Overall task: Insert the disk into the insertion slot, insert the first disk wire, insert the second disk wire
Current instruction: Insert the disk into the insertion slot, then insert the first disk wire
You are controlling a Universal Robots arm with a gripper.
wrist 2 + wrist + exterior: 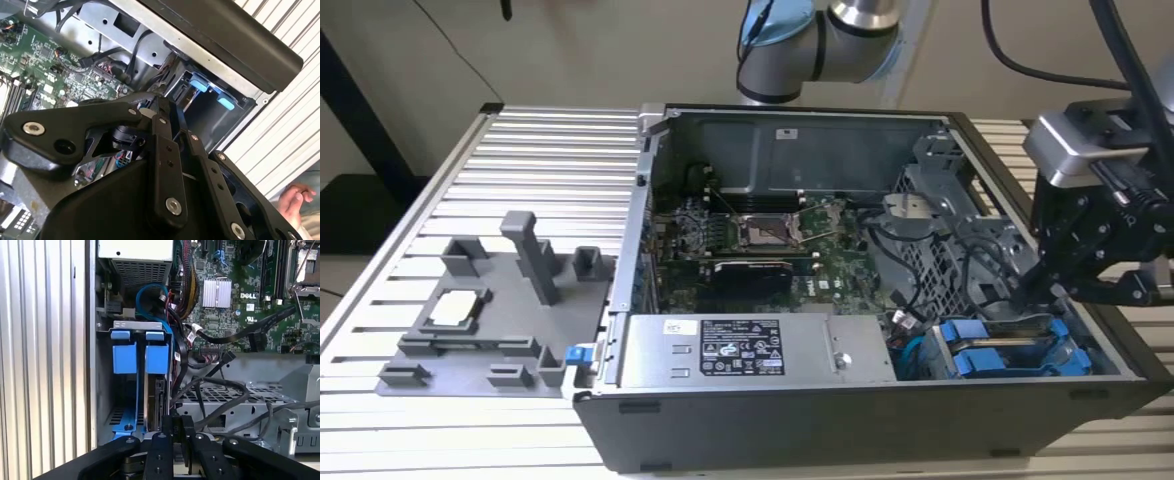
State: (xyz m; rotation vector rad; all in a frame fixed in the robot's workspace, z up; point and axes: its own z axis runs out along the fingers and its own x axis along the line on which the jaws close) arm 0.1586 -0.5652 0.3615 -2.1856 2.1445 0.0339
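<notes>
Robot hand (173, 429), closed on the end of a black cable, hangs just above the insertion slot (135, 326), where the blue-framed disk (158, 400) already sits on edge, its long axis running straight away from the hand.

Even indoor light, soft shadows, close foreground perhaps blurred

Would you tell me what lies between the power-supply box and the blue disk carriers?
A looped blue cable arches across that gap, clearest in the first wrist view.
</notes>
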